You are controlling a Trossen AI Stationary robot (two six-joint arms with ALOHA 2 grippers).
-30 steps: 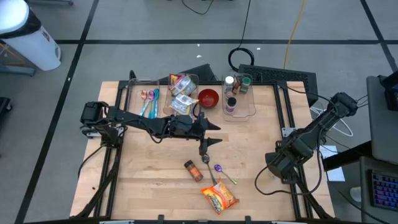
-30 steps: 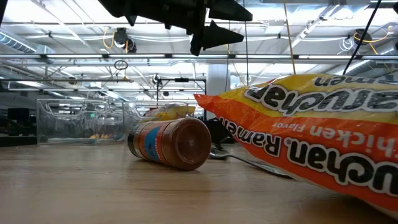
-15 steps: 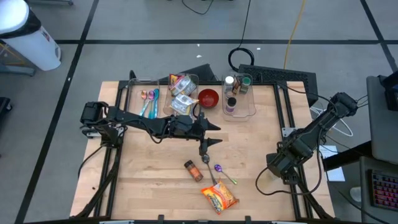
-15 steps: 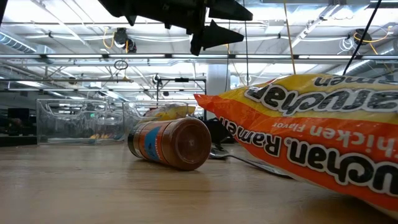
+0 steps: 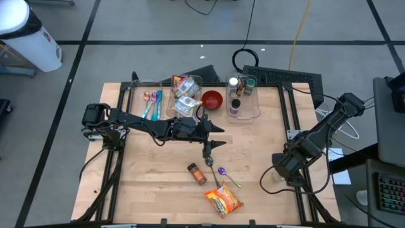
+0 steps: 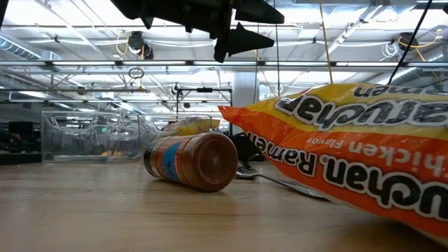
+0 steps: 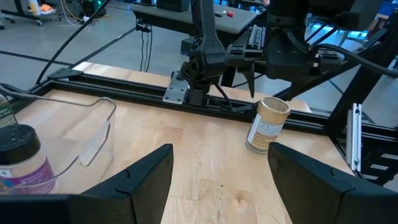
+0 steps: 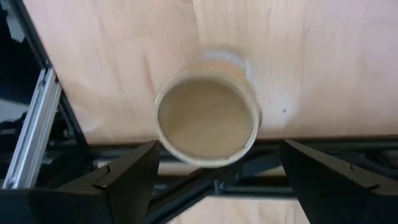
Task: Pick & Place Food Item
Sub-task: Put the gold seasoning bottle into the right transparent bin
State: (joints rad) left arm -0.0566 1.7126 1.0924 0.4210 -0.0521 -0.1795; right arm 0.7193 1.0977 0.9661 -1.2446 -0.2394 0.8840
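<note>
I've got the right gripper [image 8: 208, 180] hanging straight over the tan canister [image 8: 207, 121] at the lower right of the surface [image 5: 152, 183], jaws released wide to straddle it. Left gripper [image 5: 215, 136] waits mid-frame, released too.

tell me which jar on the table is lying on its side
The orange spice jar, lying on bare wood beside the ramen packet. The tan jar under the right gripper stands upright, as do the jars in the clear bin.
</note>
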